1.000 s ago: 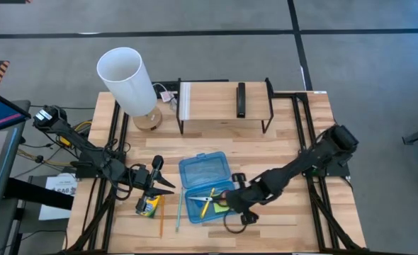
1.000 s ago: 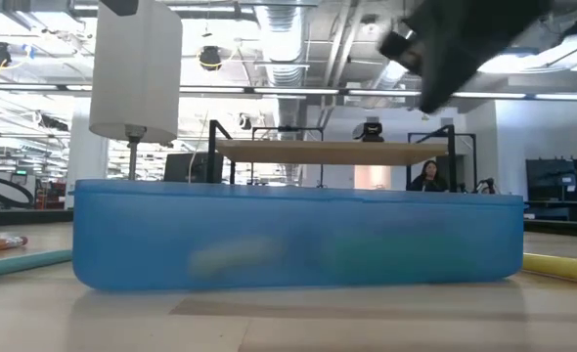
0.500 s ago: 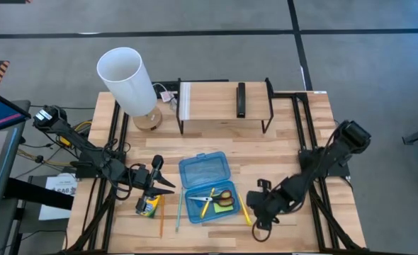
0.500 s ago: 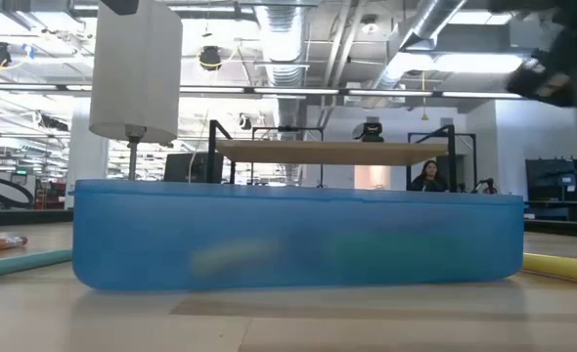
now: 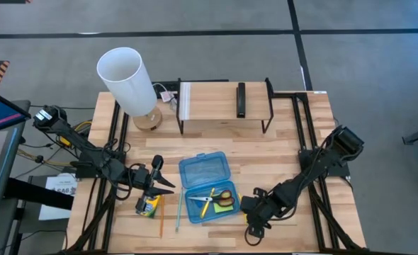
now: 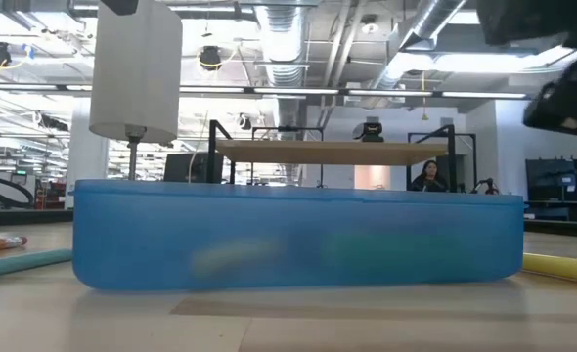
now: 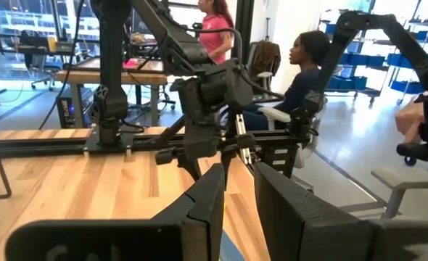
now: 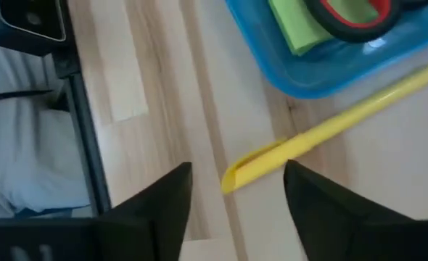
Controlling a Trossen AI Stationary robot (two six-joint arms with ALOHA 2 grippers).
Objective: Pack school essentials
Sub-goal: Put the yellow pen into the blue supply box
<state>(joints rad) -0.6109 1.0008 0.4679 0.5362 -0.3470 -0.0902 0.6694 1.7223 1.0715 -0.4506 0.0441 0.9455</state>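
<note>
Right gripper [image 8: 236, 192]: I see its fingers [image 8: 159, 206] spread apart, nothing between them, poised over the near end of a yellow pen [image 8: 330, 129] that lies flat on the wood. Pen is just beside the blue case [image 8: 323, 76], outside it, running along the case's right side. From above, the right gripper [image 5: 255, 212] sits just right of the case's front corner, arm trailing back to the table's right edge.

Inside the blue case [image 5: 204, 187]: red-handled scissors [image 5: 222, 197] lying on a lime-green sticky-note pad [image 5: 226, 204], plus a yellow pencil [image 5: 207, 197] across the middle. I can't make out anything smaller in there.

Left gripper [image 5: 168, 185]: fingers [image 7: 210, 206] parted by a narrow gap, empty, pointing toward the case's left wall, parked just above the crayon box [image 5: 147, 205]. That box lies on the table left of the case, outside it. A light blue pencil [image 5: 178, 216] lies between box and case, an orange pencil [image 5: 161, 218] just beside the box.

Low view: case wall [image 6: 298, 235] fills the middle, contents blurred through it; yellow pen [image 6: 562, 266] on the table to its right.

Behind: white lamp [image 5: 127, 78] and a wire shelf [image 5: 223, 103].
</note>
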